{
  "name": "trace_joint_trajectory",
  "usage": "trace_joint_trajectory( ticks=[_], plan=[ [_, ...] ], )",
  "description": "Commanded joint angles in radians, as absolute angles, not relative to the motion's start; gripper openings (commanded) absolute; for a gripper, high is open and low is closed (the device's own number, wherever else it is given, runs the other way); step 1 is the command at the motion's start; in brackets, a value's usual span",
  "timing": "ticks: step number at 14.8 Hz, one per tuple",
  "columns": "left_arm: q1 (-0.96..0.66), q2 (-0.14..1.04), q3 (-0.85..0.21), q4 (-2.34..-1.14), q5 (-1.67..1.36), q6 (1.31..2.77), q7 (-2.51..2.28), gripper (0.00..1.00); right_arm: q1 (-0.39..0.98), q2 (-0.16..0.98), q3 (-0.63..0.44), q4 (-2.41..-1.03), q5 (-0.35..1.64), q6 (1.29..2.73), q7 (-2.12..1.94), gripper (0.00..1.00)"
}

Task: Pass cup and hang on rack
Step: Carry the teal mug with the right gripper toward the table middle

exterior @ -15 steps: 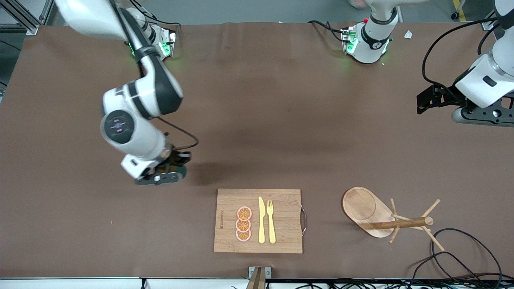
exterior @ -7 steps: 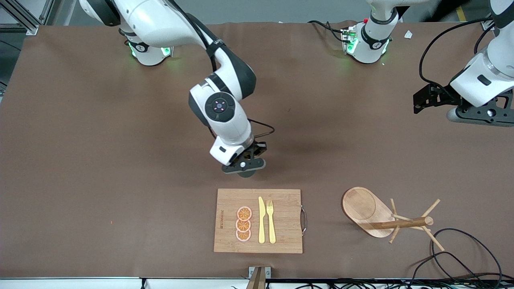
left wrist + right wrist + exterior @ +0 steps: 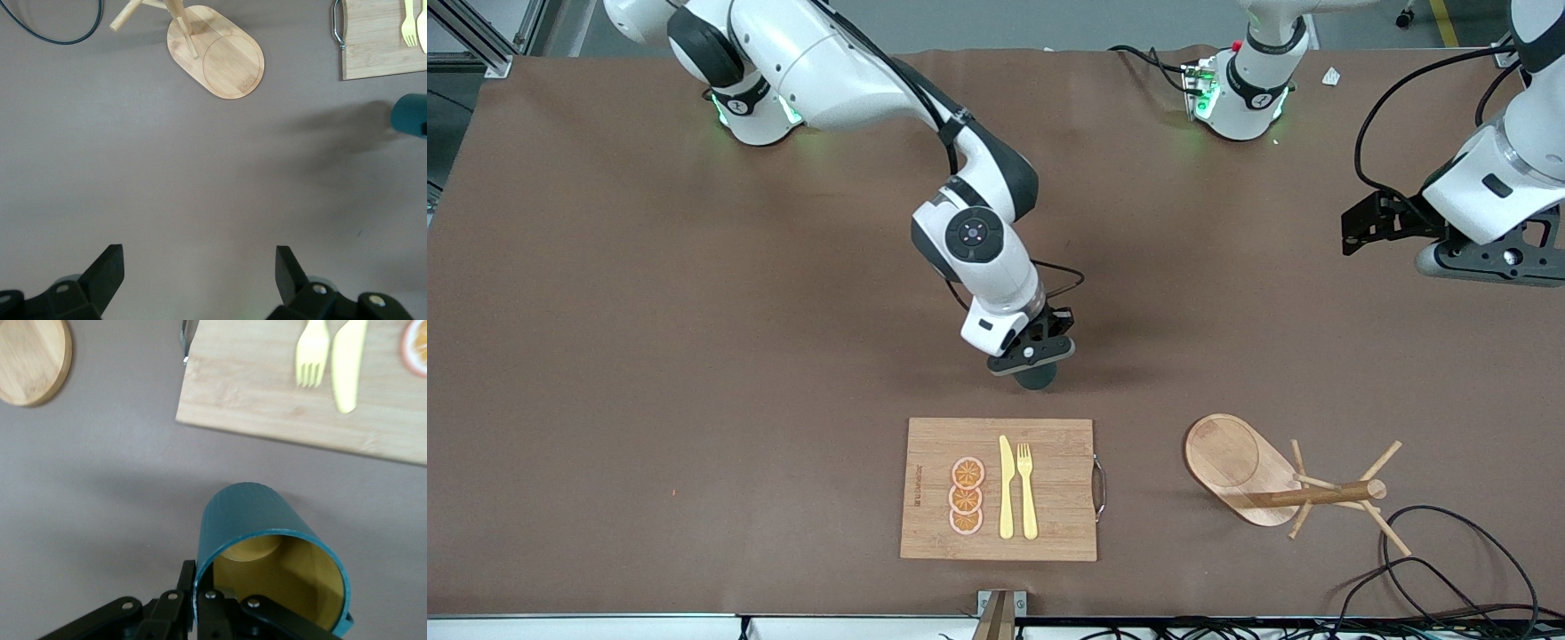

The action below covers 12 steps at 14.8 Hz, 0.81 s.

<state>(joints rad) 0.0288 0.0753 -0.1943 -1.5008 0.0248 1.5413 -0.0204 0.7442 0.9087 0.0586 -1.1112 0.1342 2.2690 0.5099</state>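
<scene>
The cup [image 3: 1037,378] is held by the right pincer [image 3: 1032,354], whose fingers are clamped over the rim, one finger [image 3: 200,603] seen against the outside wall in the right wrist view. The cup is carried in the air over bare brown desk [image 3: 605,356], above the strip between the desk's middle and the bamboo cutting board [image 3: 999,489]. Its dark teal wall and yellowish-tan inside [image 3: 280,570] are shown in the right wrist view (the handle cannot be made out there). In the left wrist view only a teal edge of the cup [image 3: 409,115] is seen.

On the cutting board three orange slices [image 3: 967,496], a yellow knife [image 3: 1006,487] and a yellow fork [image 3: 1027,489] are laid side by side; a metal handle [image 3: 1100,487] is fixed at the board's edge toward the left arm's end.

The rack [image 3: 1280,484] is set beside the board, toward the left arm's end of the desk, with its oval base [image 3: 1232,462], central post and thin pegs visible. A black cable [image 3: 1449,551] is looped near it.

The left pincer [image 3: 1489,258] is held up over the desk at the left arm's end, waiting, its fingers [image 3: 107,273] spread well apart with nothing between them.
</scene>
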Motion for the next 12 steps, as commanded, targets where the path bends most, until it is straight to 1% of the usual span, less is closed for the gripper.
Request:
trace_joint_trajectory(
  ticks=[1,6,8,10,11,12],
  plan=[
    [0.026,0.083,-0.198,-1.477,0.043,1.536,-0.02,1.0,0.762,0.949,0.063,-1.046,0.143,2.263,0.54,0.01],
    [0.031,0.081,-0.204,-1.474,0.043,1.536,-0.025,1.0,0.781,0.979,0.064,-1.045,0.143,2.267,0.538,0.02],
    [0.032,0.081,-0.204,-1.474,0.043,1.536,-0.025,1.0,0.788,0.985,0.064,-1.045,0.143,2.267,0.538,0.04],
    [0.032,0.081,-0.204,-1.474,0.043,1.536,-0.028,1.0,0.792,0.989,0.063,-1.045,0.143,2.267,0.543,0.13],
    [0.032,0.081,-0.204,-1.473,0.041,1.536,-0.028,1.0,0.79,0.989,0.063,-1.045,0.143,2.275,0.545,0.22],
    [0.032,0.083,-0.204,-1.462,0.041,1.536,-0.031,1.0,0.788,0.989,0.063,-1.046,0.143,2.286,0.545,0.3]
  ],
)
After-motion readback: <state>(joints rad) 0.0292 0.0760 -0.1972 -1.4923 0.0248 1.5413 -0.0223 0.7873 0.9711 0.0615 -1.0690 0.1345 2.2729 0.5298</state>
